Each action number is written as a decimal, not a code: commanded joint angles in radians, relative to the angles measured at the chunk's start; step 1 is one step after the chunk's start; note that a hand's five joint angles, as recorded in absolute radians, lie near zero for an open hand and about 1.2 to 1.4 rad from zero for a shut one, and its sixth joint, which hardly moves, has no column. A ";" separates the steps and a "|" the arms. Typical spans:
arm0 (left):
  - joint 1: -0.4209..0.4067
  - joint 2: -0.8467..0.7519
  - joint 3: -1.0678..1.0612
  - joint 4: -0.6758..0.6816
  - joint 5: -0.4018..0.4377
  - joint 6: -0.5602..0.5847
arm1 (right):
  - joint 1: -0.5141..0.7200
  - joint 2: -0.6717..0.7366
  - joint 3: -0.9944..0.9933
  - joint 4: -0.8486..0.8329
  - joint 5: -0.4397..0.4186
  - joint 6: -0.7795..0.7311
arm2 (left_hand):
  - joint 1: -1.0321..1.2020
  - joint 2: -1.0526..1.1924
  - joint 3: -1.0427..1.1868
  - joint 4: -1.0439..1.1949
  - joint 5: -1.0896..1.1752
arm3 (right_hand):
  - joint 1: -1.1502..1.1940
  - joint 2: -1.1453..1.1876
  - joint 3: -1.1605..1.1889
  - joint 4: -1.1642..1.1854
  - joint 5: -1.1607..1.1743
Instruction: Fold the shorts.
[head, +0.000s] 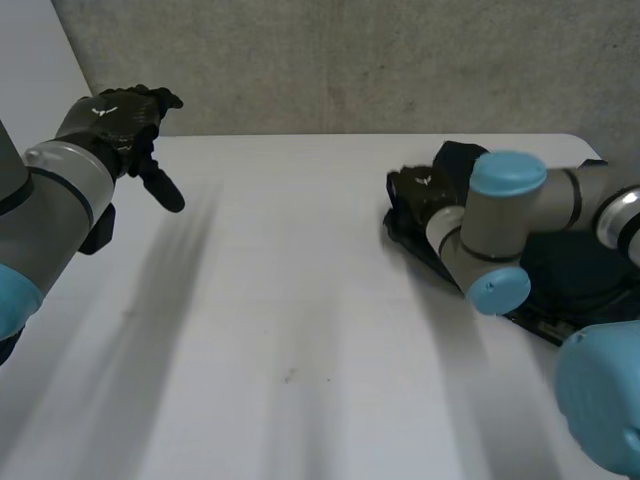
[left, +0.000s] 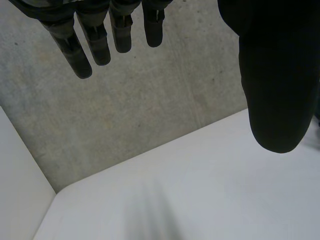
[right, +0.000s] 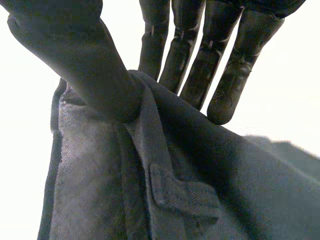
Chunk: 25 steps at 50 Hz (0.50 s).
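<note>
1. Shorts, dark navy cloth, are lying bunched at the white counter's right side.
2. Right robot hand is pinching their raised fold between thumb and fingers.
3. Left robot hand is hovering, fingers spread, far left.

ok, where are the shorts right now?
In the head view the shorts lie at the table's right side, under the right arm; the right hand pinches a fold of them.
</note>
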 joint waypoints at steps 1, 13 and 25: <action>0.010 0.008 0.010 -0.001 -0.001 0.000 | 0.075 -0.215 0.042 -0.002 -0.039 0.009 | -0.009 -0.025 -0.037 -0.031 -0.046 | 0.479 0.222 0.225 0.206 0.292; 0.014 0.047 0.019 -0.001 -0.003 -0.005 | 0.236 -0.425 -0.108 -0.022 -0.033 0.012 | -0.009 -0.025 -0.037 -0.031 -0.046 | 0.479 0.222 0.225 0.206 0.292; 0.040 0.114 0.019 -0.001 -0.003 -0.008 | 0.258 -0.488 -0.111 -0.040 0.087 0.008 | -0.009 -0.025 -0.037 -0.031 -0.046 | 0.479 0.222 0.225 0.206 0.292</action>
